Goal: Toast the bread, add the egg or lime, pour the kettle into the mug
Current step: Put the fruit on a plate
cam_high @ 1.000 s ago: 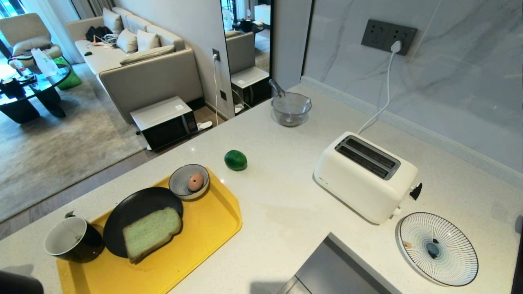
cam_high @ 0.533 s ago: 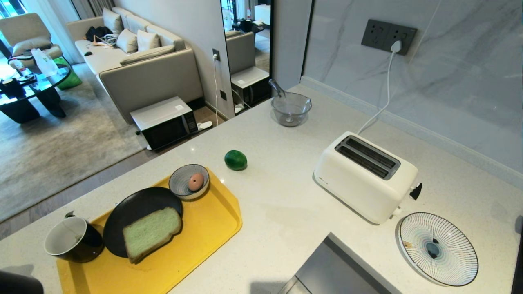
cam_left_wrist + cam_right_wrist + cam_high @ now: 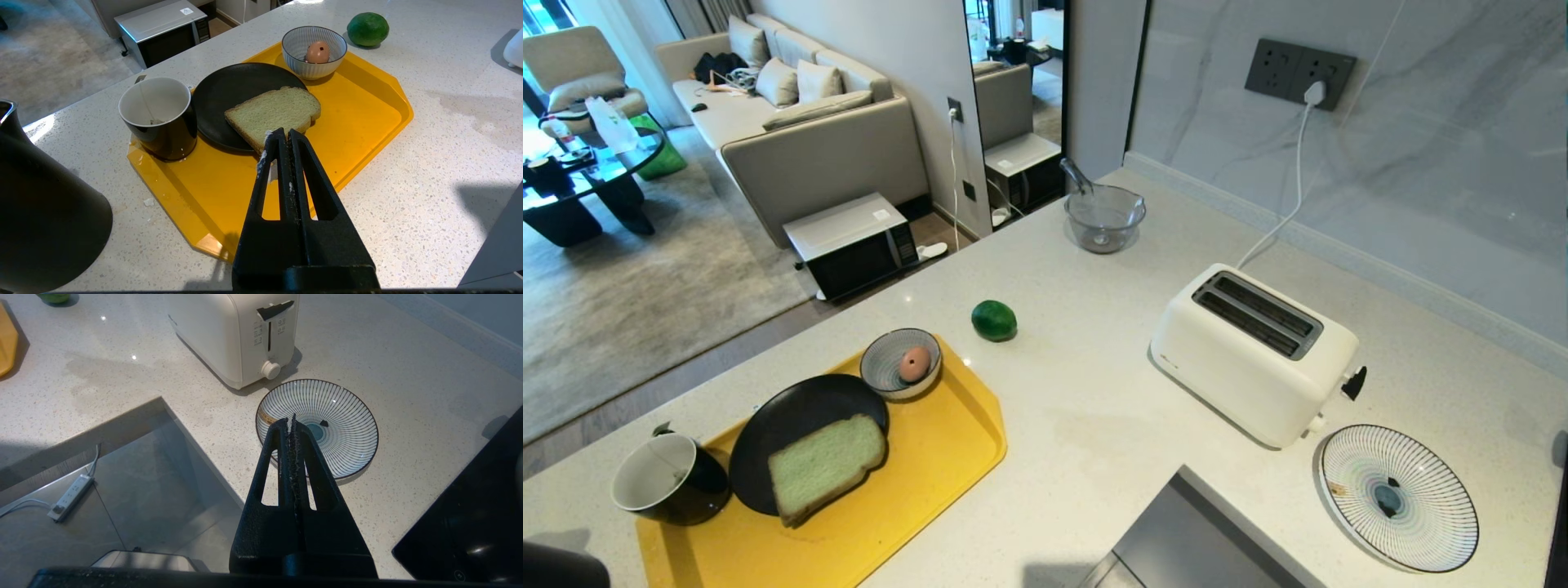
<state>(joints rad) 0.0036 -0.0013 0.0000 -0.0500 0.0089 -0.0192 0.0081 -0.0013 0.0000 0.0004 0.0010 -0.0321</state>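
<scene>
Idling: bread (image 3: 827, 466), end effectors unchanged.

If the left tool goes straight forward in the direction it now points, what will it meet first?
That can't be told for sure. The left tool, shut, lines up in its wrist view with the near edge of the slice on the black plate. How high it hangs above is unclear, so it might meet the slice or the yellow tray, or pass over both.

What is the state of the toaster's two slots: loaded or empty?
Empty. The head view shows both slots of the toaster dark and vacant, while the bread lies on the black plate.
</scene>
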